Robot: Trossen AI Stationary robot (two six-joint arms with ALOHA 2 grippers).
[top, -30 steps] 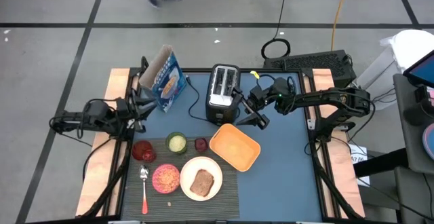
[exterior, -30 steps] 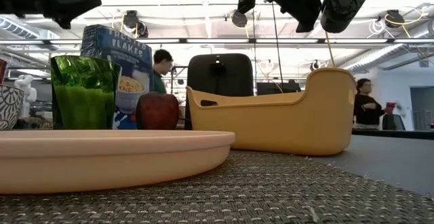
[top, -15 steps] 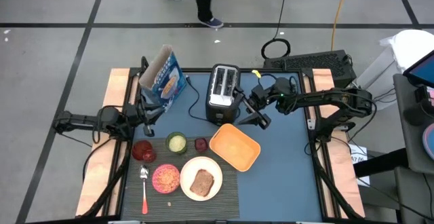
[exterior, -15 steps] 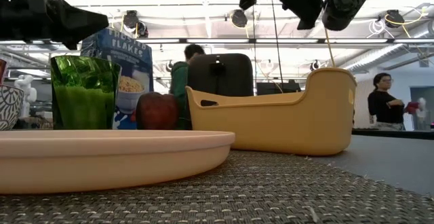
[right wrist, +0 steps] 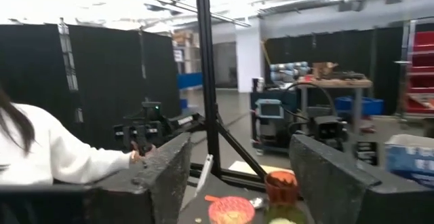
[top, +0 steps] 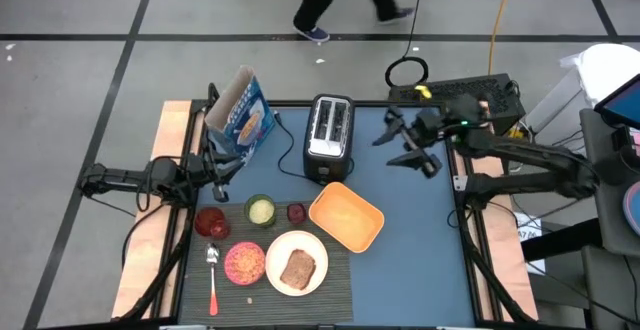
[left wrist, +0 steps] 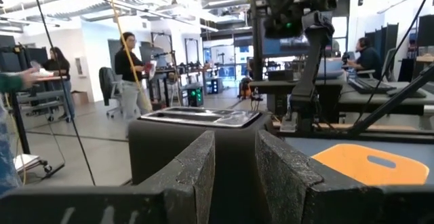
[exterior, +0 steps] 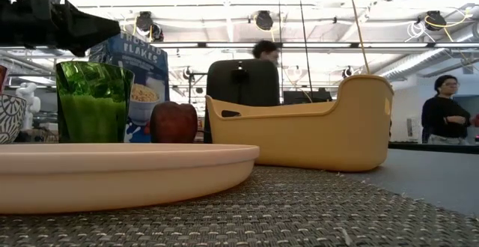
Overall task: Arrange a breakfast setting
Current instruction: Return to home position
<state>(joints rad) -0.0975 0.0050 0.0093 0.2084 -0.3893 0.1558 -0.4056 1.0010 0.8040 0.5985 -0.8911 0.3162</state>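
Observation:
A dark ribbed placemat lies at the table's near edge. On it rest a white plate with a toast slice, a pink bowl, a small green cup, a red glass and a red-handled spoon. My left gripper hovers near the cereal box, above and beyond the red glass. Its fingers stand a narrow gap apart and hold nothing. My right gripper is wide open and empty, right of the toaster, and its fingers also show in the right wrist view.
A silver-black toaster and a blue cereal box stand at the table's far side. An orange basket sits right of the placemat, and a small red fruit sits beside the cup. People move beyond the table.
My left gripper has sunk a little beside the cereal box, and then stayed still. My right gripper has drawn back from the toaster toward the table's right and far edges and risen, staying open. Nothing on the placemat has moved.

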